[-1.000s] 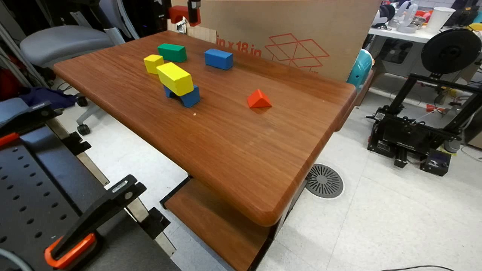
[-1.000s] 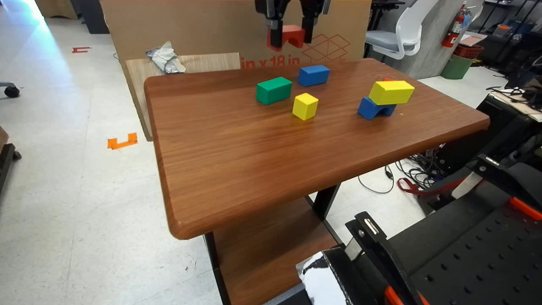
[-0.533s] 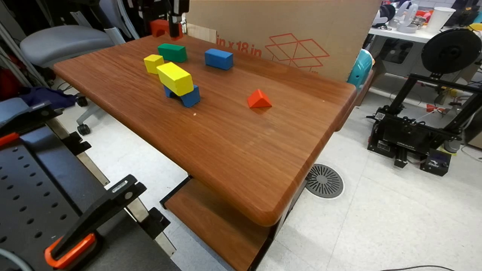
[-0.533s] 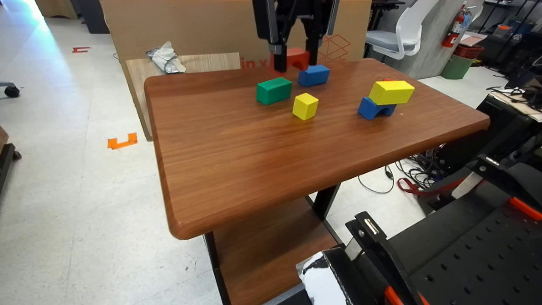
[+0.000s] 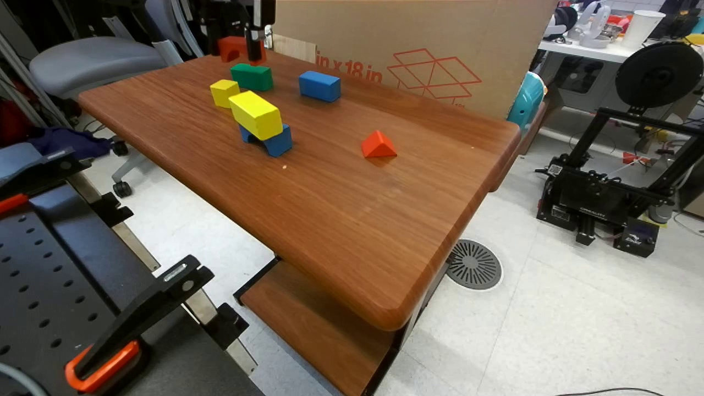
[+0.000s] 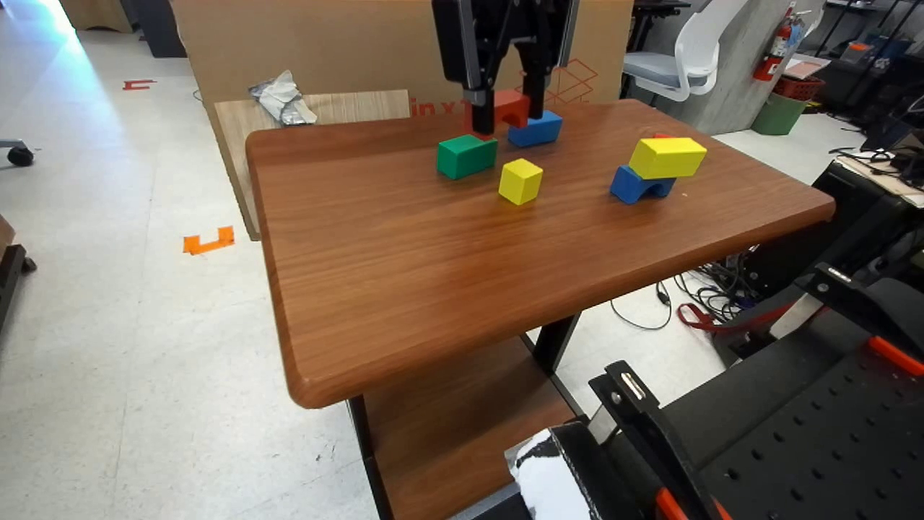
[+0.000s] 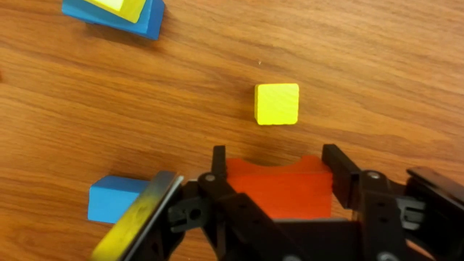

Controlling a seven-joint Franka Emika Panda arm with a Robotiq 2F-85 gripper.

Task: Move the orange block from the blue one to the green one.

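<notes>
The orange block is a red-orange arch-shaped piece (image 7: pixel 279 195), also seen in both exterior views (image 5: pixel 232 47) (image 6: pixel 512 102). My gripper (image 7: pixel 274 148) is shut on its two ends; the gripper shows in both exterior views (image 5: pixel 234 52) (image 6: pixel 509 115). The held arch is level, its curved cut-out facing down. It appears just above or behind the green block (image 5: pixel 252 77) (image 6: pixel 467 156); whether they touch I cannot tell. The green block is hidden in the wrist view. The plain blue block (image 5: pixel 319 87) (image 6: pixel 535 129) lies near the table's back edge, and left in the wrist view (image 7: pixel 112 199).
A yellow cube (image 5: pixel 224 93) (image 6: pixel 520 181) (image 7: pixel 277 104) stands near the green block. A long yellow block (image 5: pixel 256 115) (image 6: pixel 668 158) lies on a blue arch (image 5: pixel 279 142) (image 6: pixel 635 186). A red-orange wedge (image 5: pixel 378 145) lies farther along the table. A cardboard box (image 6: pixel 325 43) stands behind.
My gripper has come down with the orange arch toward the table and the green block, quickly at first, then only slightly in the last half second. The other blocks have not moved.
</notes>
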